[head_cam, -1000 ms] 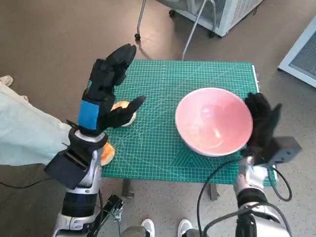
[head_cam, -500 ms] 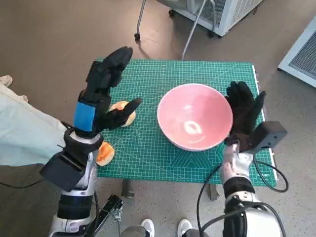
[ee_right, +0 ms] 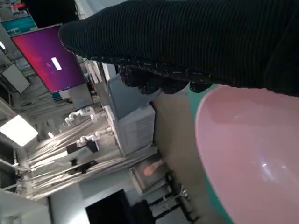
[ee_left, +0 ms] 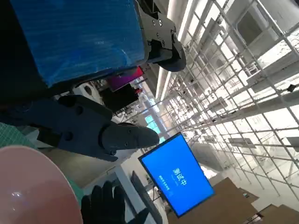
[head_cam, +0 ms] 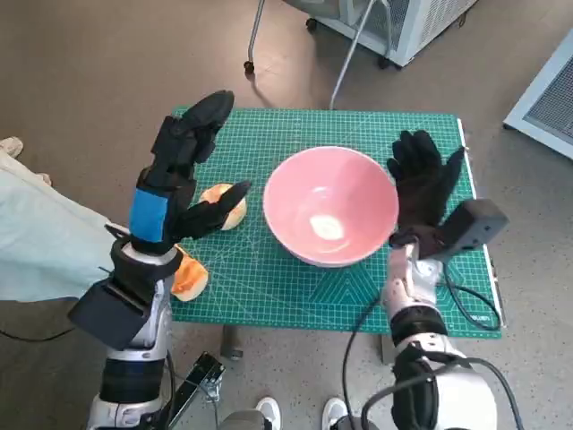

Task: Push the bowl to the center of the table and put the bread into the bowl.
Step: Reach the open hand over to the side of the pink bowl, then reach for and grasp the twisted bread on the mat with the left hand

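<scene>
I have the right hand (head_cam: 423, 190) flat and empty against the right side of the bowl (head_cam: 330, 206) at frame centre to shove it, the left hand (head_cam: 186, 170) spread empty above the bread (head_cam: 224, 206) mid-left on the surface (head_cam: 295, 287).

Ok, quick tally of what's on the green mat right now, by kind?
Pink bowl: 1
Bread pieces: 2, one beside the left hand's thumb, one at the mat's near left edge, partly hidden behind the left forearm
Total: 3
</scene>
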You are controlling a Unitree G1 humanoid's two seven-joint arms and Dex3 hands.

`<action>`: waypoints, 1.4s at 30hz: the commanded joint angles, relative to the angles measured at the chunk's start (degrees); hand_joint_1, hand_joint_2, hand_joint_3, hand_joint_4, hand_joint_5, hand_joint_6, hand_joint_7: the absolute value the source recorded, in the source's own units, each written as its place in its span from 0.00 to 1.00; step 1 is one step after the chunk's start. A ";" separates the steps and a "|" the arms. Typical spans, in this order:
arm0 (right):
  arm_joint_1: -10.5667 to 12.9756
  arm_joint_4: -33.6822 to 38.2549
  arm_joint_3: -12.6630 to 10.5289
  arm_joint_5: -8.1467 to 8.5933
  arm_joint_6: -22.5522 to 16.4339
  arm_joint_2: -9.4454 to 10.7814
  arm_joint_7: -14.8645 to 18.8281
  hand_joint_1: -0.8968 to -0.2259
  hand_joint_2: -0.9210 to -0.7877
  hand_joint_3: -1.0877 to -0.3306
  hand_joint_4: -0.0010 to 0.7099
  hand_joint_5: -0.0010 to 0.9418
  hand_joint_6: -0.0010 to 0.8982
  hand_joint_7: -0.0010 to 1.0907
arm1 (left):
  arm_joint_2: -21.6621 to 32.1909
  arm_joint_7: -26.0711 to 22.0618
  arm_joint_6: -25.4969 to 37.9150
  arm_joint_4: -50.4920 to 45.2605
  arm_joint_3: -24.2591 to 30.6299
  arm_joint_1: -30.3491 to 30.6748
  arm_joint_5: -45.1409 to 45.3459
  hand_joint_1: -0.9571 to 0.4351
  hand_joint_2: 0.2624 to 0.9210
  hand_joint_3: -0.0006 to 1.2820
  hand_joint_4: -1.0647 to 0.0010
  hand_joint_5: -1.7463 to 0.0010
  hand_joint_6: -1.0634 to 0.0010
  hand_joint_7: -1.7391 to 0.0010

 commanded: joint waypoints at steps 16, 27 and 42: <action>-1.14 -2.84 9.04 -11.21 -7.79 -5.53 -6.40 0.51 0.00 0.29 0.48 0.04 0.19 0.66 | 14.95 -8.56 0.99 -3.49 7.62 7.14 -0.94 0.38 1.00 0.22 0.72 1.00 0.66 0.91; -0.16 -15.27 12.16 -3.55 -16.24 -6.23 13.99 0.37 0.00 0.35 0.49 0.03 0.12 0.70 | 33.37 -20.66 8.56 -8.10 11.13 9.26 0.31 0.41 1.00 0.11 0.75 1.00 0.67 0.95; 7.46 -38.72 18.07 1.75 -12.33 -5.62 24.41 0.30 0.00 0.40 0.44 0.01 0.01 0.88 | 44.60 -31.83 21.43 -14.71 7.20 9.92 3.37 0.55 0.88 0.00 0.75 1.00 0.63 0.98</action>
